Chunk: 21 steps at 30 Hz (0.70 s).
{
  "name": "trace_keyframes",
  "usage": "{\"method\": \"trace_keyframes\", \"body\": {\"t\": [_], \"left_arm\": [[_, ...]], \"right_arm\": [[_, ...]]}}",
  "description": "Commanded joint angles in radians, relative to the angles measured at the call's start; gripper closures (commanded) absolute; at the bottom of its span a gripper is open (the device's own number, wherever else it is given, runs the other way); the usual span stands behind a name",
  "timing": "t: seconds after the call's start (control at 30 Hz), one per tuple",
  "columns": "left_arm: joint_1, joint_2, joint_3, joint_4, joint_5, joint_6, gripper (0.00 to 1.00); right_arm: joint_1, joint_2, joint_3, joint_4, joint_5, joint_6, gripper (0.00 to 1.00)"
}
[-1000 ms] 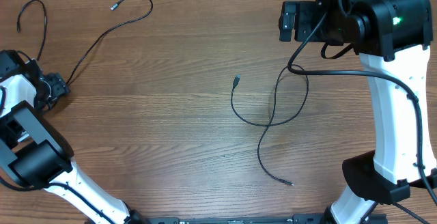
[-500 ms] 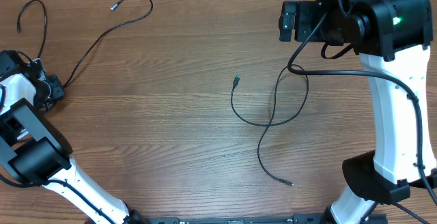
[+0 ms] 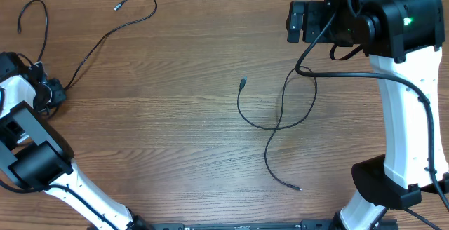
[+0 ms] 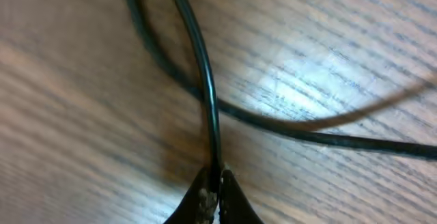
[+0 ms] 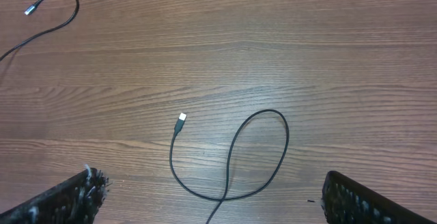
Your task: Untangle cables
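Observation:
Two thin black cables lie on the wooden table. At the left edge my left gripper (image 3: 59,90) is down at the table, shut on the middle part of a long cable (image 3: 105,37) whose silver plug (image 3: 116,7) lies far back. In the left wrist view the gripper (image 4: 216,183) pinches this strand (image 4: 201,67), and a second strand (image 4: 321,137) crosses behind it. The same long cable's other end curls at the far left corner. A looped cable (image 3: 309,107) with a small plug (image 3: 243,83) lies in the middle. My right gripper (image 3: 302,21) hangs open high above it, and the loop (image 5: 283,142) shows between its fingers (image 5: 72,197).
The table's far edge runs along the top of the overhead view. The right arm's white column (image 3: 403,125) and its own thick black wire (image 3: 351,76) stand at the right side. The left arm's base (image 3: 35,163) fills the near left corner.
My left gripper has shut on the long cable's middle part at the left edge. The right arm and the middle cable have not moved.

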Motion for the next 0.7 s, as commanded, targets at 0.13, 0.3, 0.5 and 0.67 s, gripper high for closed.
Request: {"method": "trace_keyframes", "body": {"t": [0.13, 0.3, 0.5, 0.67], "left_arm": [[0.012, -0.179, -0.006, -0.023, -0.036, -0.185, 0.96], [0.013, -0.224, -0.006, -0.11, -0.186, -0.185, 0.96], [0.042, -0.224, -0.006, -0.213, -0.241, -0.211, 0.96], [0.074, -0.224, -0.013, -0.267, -0.25, -0.218, 0.96]], "right_arm": [[-0.002, -0.012, -0.003, 0.003, 0.007, 0.0, 0.0], [-0.002, -0.012, -0.003, 0.003, 0.007, 0.0, 0.0], [-0.002, -0.012, -0.003, 0.003, 0.007, 0.0, 0.0], [-0.002, -0.012, -0.003, 0.003, 0.007, 0.0, 0.0]]}}
